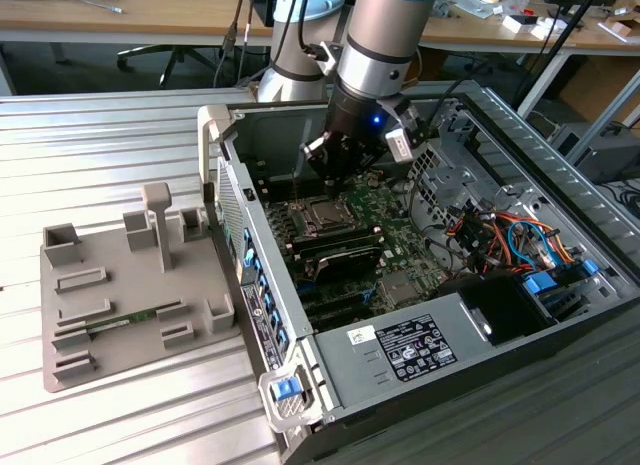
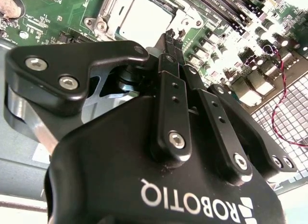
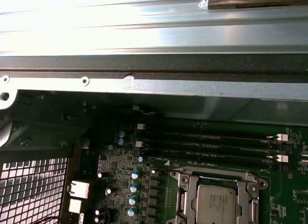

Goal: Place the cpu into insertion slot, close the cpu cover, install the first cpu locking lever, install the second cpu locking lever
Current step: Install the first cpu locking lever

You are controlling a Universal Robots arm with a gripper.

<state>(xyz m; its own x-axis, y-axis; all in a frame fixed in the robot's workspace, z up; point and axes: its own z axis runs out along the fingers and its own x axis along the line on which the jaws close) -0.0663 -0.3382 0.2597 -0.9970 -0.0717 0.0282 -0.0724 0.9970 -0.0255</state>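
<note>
The gripper (image 1: 333,182) hangs inside the open computer case (image 1: 520,145), just above the green motherboard (image 1: 395,220). In the second wrist view its black fingers (image 2: 172,96) lie pressed side by side with nothing between them: the hand is closed and empty.

The cpu (image 1: 326,215) sits flat in the insertion slot (image 3: 182,204), its silvery top showing in both wrist views (image 2: 144,18) (image 3: 217,204). The cpu cover (image 3: 253,188) lies down around the chip, framing it on all sides. In the exterior view the chip is just beyond the fingertips, at about 6 o'clock from the gripper.

Long black memory slots (image 3: 211,142) run alongside the socket. A grey fixture tray (image 1: 130,315) rests on the ribbed metal table (image 1: 110,135), at about 9 o'clock from the case and apart from it.
</note>
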